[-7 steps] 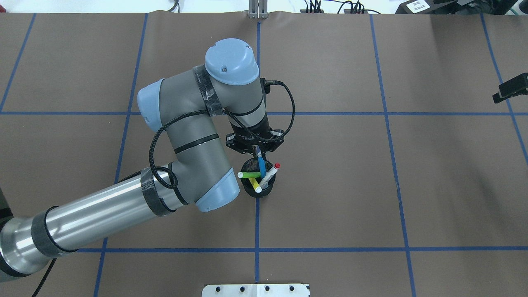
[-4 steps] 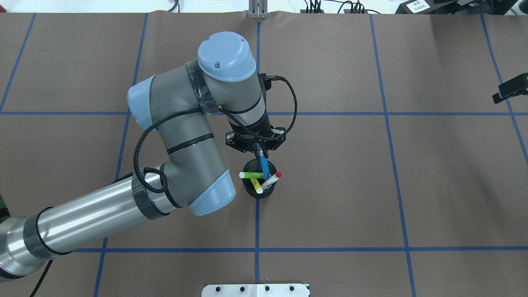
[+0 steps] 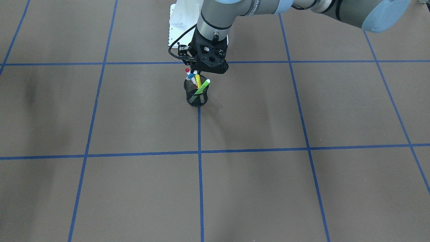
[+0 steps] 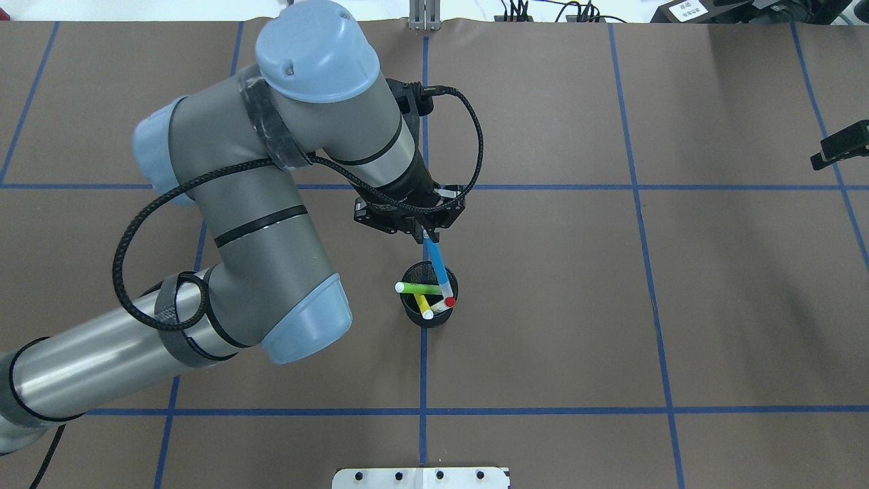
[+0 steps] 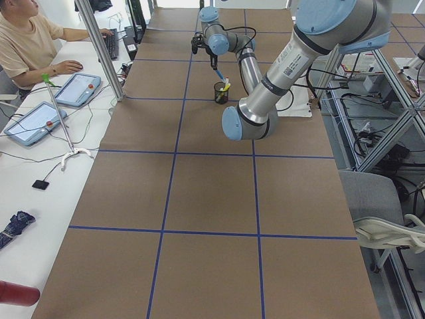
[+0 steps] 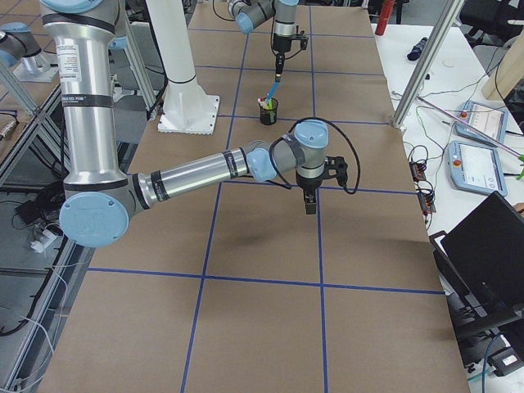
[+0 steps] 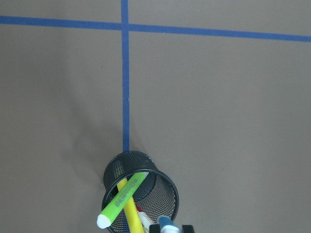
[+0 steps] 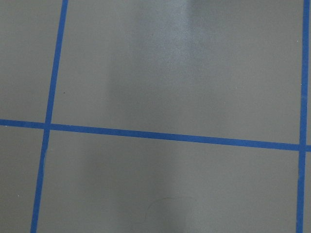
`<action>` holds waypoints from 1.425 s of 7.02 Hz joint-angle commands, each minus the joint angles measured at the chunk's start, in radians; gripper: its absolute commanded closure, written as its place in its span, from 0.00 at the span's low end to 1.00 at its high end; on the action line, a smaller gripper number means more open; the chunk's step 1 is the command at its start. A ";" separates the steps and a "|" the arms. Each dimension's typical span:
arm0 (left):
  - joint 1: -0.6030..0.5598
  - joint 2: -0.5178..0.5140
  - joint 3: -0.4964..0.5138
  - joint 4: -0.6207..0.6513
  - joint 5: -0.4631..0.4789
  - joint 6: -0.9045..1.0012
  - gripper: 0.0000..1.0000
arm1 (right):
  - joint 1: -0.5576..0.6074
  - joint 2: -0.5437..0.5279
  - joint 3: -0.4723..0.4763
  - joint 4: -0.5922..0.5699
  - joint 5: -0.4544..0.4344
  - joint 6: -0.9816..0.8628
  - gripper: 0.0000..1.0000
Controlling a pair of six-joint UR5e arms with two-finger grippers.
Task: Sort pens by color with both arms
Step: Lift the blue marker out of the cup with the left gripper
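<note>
Pens [image 4: 417,288] stand in the mesh cup [image 4: 411,314] — the left gripper [image 4: 429,236] pinches the blue pen [image 4: 438,266] by its top, tip inside the cup; the right gripper is empty, but whether it is open or closed cannot be told.

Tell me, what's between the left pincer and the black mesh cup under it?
Only the blue pen: the left pincer grips its top, and it slants down to the mouth of the cup. The overhead view shows it.

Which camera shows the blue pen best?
The overhead exterior view: the blue pen shows at nearly full length, slanting from the left gripper into the cup. The front-facing view hides most of it, the left wrist view catches only its end, both side views show it tiny, and the right wrist view misses it.
</note>
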 commanded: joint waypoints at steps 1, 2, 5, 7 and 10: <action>-0.023 -0.005 -0.031 -0.062 0.090 -0.068 1.00 | 0.000 0.000 0.000 0.000 0.000 0.000 0.00; -0.023 0.000 -0.022 -0.140 0.171 -0.099 1.00 | 0.000 0.002 0.000 0.000 0.000 0.000 0.00; -0.010 0.000 0.076 -0.314 0.435 -0.100 1.00 | 0.000 0.003 0.000 0.000 0.000 0.000 0.00; 0.037 -0.029 0.240 -0.465 0.644 -0.107 1.00 | -0.001 0.003 0.000 0.000 0.000 0.000 0.00; 0.088 -0.219 0.621 -0.643 0.836 -0.116 1.00 | -0.003 0.003 0.000 0.000 0.000 0.000 0.00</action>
